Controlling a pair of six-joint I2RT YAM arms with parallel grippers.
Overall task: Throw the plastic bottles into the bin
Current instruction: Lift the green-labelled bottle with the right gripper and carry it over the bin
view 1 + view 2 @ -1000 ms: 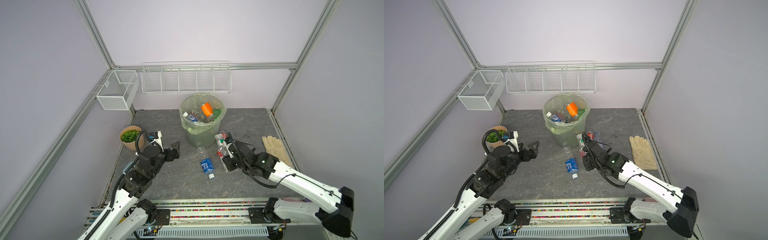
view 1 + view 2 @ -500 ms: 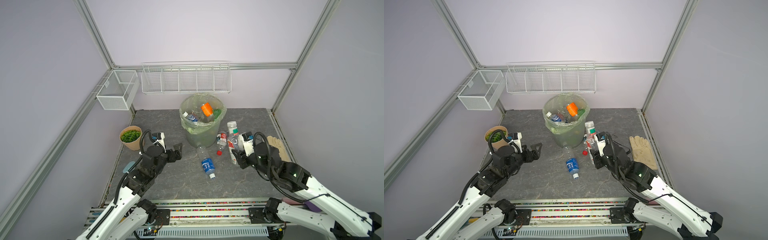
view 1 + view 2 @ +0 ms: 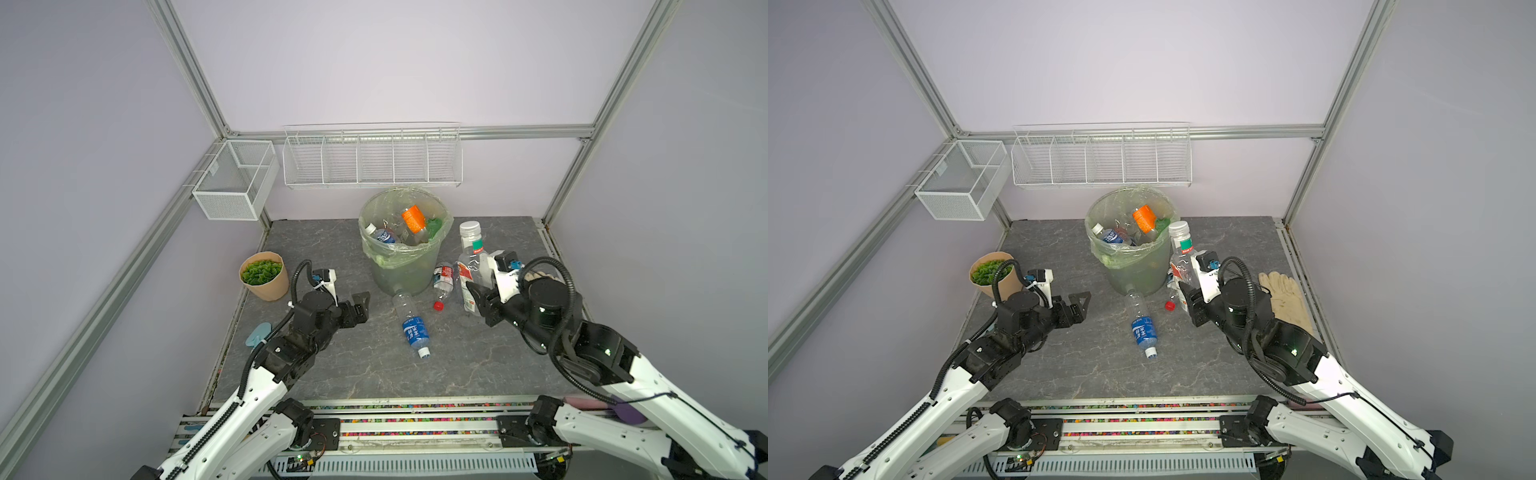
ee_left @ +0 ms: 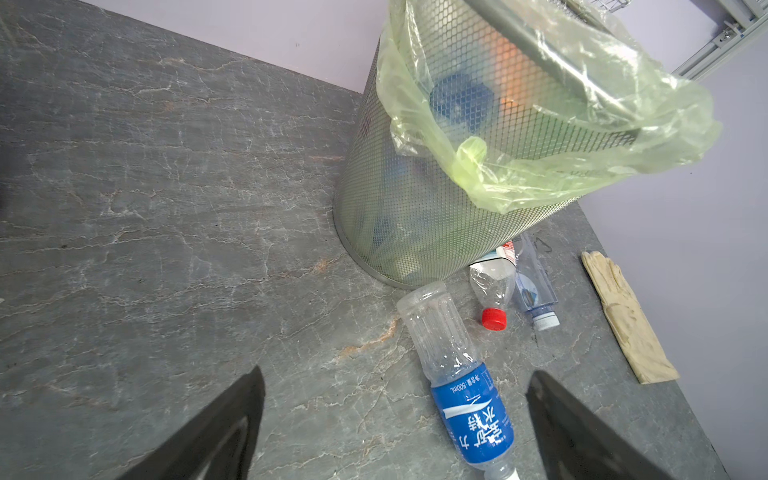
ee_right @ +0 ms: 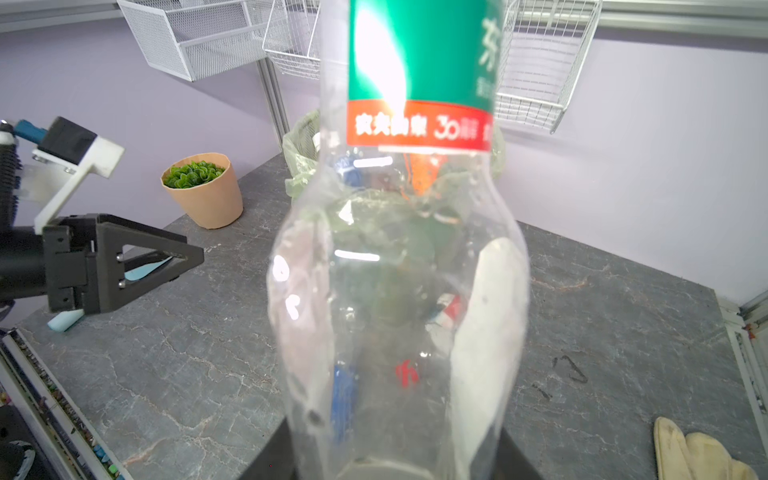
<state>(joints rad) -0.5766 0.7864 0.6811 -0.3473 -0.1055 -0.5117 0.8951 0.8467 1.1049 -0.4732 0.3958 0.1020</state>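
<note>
Our right tool (image 3: 477, 298) is closed part-way round the lower body of a clear bottle (image 3: 471, 259) with a green-and-red label, held roughly upright, white cap uppermost. From that tool the bin (image 3: 397, 272) lies to the left and a little farther back, just beside the clear bottle; in both top views the cap sits near the rim. We cannot tell from these views whether the bottle's base clears the rim, so we judge the carry wants more height before it goes leftward over the opening. The left tool (image 3: 358, 309) stands wide open and empty, well above the desk (image 3: 332, 374). Nearest it lies the blue-labelled bottle (image 3: 413, 328), long axis running from the bin's foot toward the front edge, cap frontward; we judge that one the left arm's.
</note>
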